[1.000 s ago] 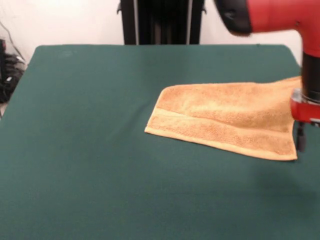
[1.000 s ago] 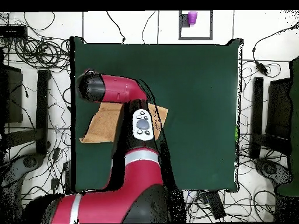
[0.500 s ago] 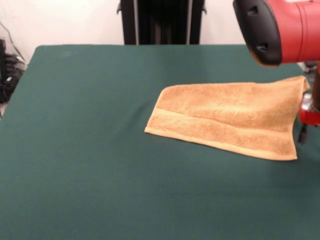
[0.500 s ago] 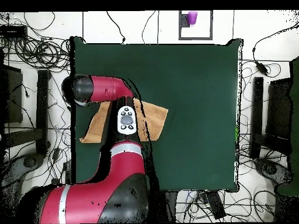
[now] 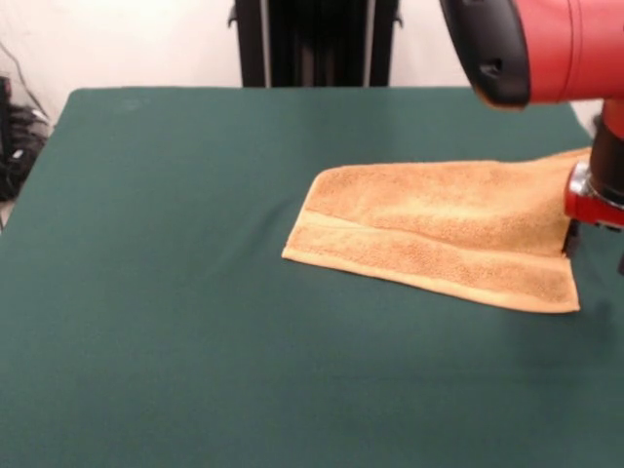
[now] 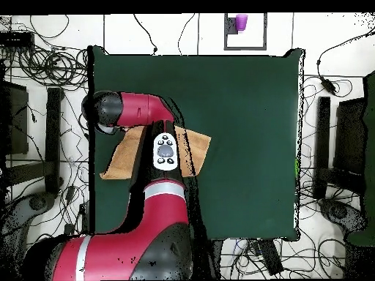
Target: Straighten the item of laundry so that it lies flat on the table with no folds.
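The orange-tan towel (image 5: 439,229) lies on the dark green table (image 5: 175,244), right of the middle in the front view. It is folded over on itself, and a paler band runs along its near edge. My gripper (image 5: 591,234) hangs at the towel's right end, close over its edge and partly cut off by the picture's border. In the overhead view the towel (image 6: 123,155) lies near the table's (image 6: 242,110) left edge. The red arm (image 6: 165,150) crosses over it and hides the gripper.
The black pedestal (image 5: 317,44) stands behind the table's far edge. A purple cup (image 6: 240,22) sits off the table at the top of the overhead view. Cables and stands surround the table.
My gripper has moved from the towel's near right corner out to the right, then back toward the towel's right edge, further from the camera. The towel has hardly moved.
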